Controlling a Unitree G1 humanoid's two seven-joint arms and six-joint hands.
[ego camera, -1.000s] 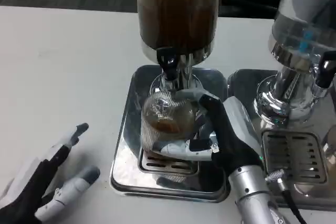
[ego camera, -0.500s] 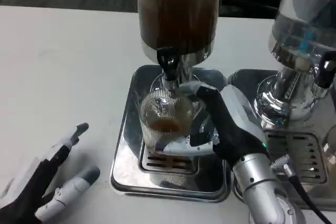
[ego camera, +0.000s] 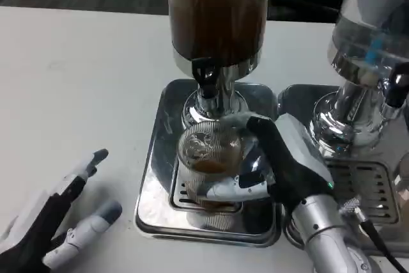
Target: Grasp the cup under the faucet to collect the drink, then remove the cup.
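A clear ribbed cup with some brown drink in it is above the drip grate of the steel tray. My right hand grips it from the right, fingers wrapped around its front and back. The black faucet of the brown drink dispenser hangs just behind and above the cup's rim. My left hand hovers above the white table at the lower left, fingers apart and holding nothing.
A second dispenser with a clear tank stands at the right on its own tray with a grate. The white table stretches to the left of the trays.
My right hand has drawn the cup toward me and slightly right, away from under the faucet. The left hand has stayed still.
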